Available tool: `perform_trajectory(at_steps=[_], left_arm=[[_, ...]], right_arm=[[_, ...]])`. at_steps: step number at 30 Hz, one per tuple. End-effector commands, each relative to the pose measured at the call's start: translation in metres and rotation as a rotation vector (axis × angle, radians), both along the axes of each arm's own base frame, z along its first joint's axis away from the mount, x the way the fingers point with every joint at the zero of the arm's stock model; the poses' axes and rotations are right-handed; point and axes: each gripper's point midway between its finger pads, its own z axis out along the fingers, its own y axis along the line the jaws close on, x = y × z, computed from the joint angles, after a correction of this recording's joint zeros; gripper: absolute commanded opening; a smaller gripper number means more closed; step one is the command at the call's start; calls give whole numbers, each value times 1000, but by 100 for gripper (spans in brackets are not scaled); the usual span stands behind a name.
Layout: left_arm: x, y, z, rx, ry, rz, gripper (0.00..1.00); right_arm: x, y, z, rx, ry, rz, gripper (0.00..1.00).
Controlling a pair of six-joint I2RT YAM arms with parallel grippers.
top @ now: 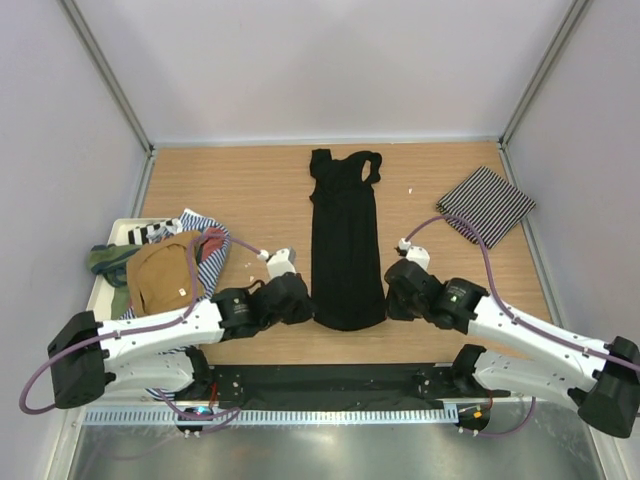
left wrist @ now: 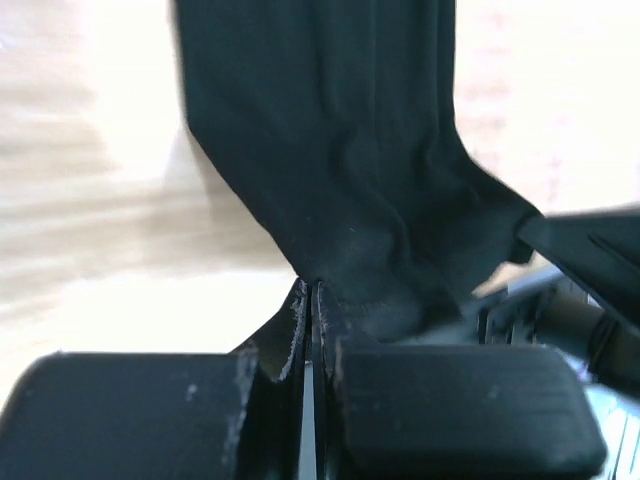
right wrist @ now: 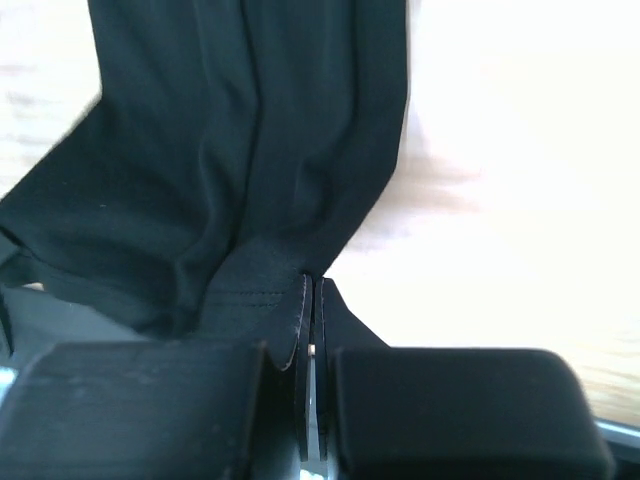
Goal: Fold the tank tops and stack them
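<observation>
Tank tops sit in three places on the wooden table [top: 240, 190]. The black tank top [top: 345, 230] lies down the middle, straps far from us and near hem lifted. To its left the unfolded pile [top: 165, 270], tan on top, spills over the white tray [top: 112, 232]. The striped tank top [top: 487, 205] lies folded at the far right, well apart.

We judge the end-to-end fold of the black one to be in hand. The left gripper [top: 305, 303] and right gripper [top: 390, 293] each sit at a near hem corner. The next move calls for keeping both raised corners level and carrying them toward the straps without stretching or skewing the cloth.

From above we get the whole layout, but the wrists hide the jaws. Only the wrist cameras show each pair pressed together on black cloth: the left fingers [left wrist: 290, 335] pinch a bunched fold, and the right fingers [right wrist: 297, 320] nip the stitched hem.
</observation>
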Motion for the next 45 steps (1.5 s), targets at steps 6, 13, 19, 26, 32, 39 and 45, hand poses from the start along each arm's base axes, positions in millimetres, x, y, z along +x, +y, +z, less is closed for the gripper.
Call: perform_trajectory(at_steps=[6, 13, 19, 26, 32, 39, 45], left_arm=[[58, 14, 34, 76, -99, 11, 0], [135, 4, 60, 137, -171, 11, 0], [202, 9, 66, 216, -214, 66, 0], [250, -1, 37, 213, -165, 73, 0], [274, 3, 36, 183, -158, 90, 0], [294, 10, 47, 142, -170, 105, 0], [304, 8, 41, 131, -151, 97, 0]], right_arm=[[79, -3, 51, -183, -207, -89, 1], [155, -4, 56, -184, -205, -144, 1], [219, 0, 54, -224, -210, -181, 1], [273, 4, 50, -195, -213, -217, 1], [296, -1, 43, -174, -194, -237, 1], [311, -4, 42, -151, -188, -234, 1], [324, -3, 43, -135, -189, -242, 1]])
